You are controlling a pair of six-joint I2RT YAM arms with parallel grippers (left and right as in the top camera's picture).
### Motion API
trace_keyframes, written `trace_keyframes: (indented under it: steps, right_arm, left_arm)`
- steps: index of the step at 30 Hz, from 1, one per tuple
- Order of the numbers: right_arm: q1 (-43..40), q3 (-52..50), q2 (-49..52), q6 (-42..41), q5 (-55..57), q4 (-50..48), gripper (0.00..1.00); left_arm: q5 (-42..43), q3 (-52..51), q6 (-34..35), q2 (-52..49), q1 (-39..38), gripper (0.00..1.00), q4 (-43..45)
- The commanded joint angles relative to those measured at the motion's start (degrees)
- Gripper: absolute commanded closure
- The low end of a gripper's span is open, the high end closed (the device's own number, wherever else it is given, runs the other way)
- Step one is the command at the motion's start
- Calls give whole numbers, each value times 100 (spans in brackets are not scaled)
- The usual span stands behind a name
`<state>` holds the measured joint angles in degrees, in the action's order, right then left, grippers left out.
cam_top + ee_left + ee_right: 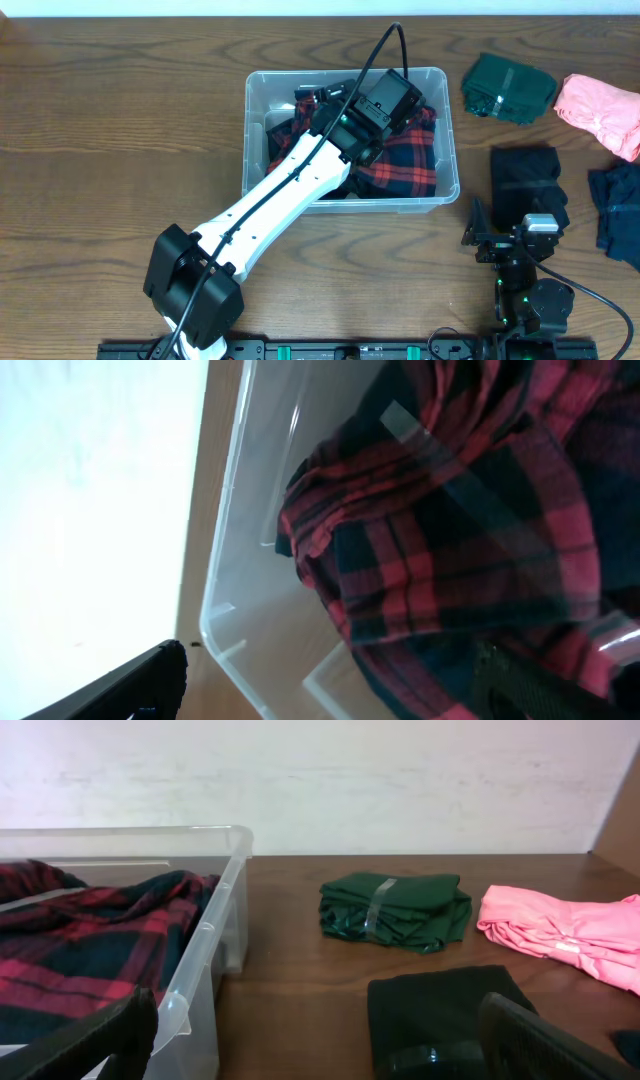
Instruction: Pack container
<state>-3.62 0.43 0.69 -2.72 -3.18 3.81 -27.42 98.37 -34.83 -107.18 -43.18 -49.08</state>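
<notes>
The container (252, 120) is a clear plastic bin standing mid-table, and a red and black plaid garment (408, 162) lies bunched inside it. My left gripper (385, 105) hangs over the bin's right half, above that garment. In the left wrist view the left gripper (335, 685) is open. Its fingers (150, 680) stand wide apart with nothing between them, over the plaid garment (450, 540) and the container's wall (228, 560). My right gripper (505, 238) is held above the table at the right front. It is open (320, 1045) and empty, and faces the back of the table.
Right of the bin lie a folded green garment (507, 88) (395, 910), a pink one (600, 110) (560, 930) and a black one (528, 175) (440, 1005) just ahead of my right gripper. A dark blue garment (622, 215) lies at the right edge.
</notes>
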Motion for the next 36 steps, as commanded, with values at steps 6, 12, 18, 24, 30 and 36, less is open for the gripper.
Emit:
trace_keyframes:
  steps: [6, 12, 18, 24, 30, 36]
  right_arm:
    - [70, -11, -39, 63, -7, 22, 1]
    - [70, -11, -42, 63, -7, 22, 1]
    - [70, -11, -39, 63, -7, 22, 1]
    - [70, -11, -39, 63, -7, 22, 1]
    - [70, -11, -39, 63, -7, 22, 1]
    - [70, -11, -39, 63, -7, 22, 1]
  left_arm:
    - [555, 96, 2514, 118, 11, 23, -103]
    - [944, -35, 3497, -70, 243, 89, -122]
    - [1926, -184, 4297, -507, 603, 94, -205]
    - [2597, -184, 4616, -1051, 706, 94, -280]
    - [2599, -142, 4763, -1095, 717, 94, -282]
    - [2594, 496, 4754, -800, 835, 94, -654]
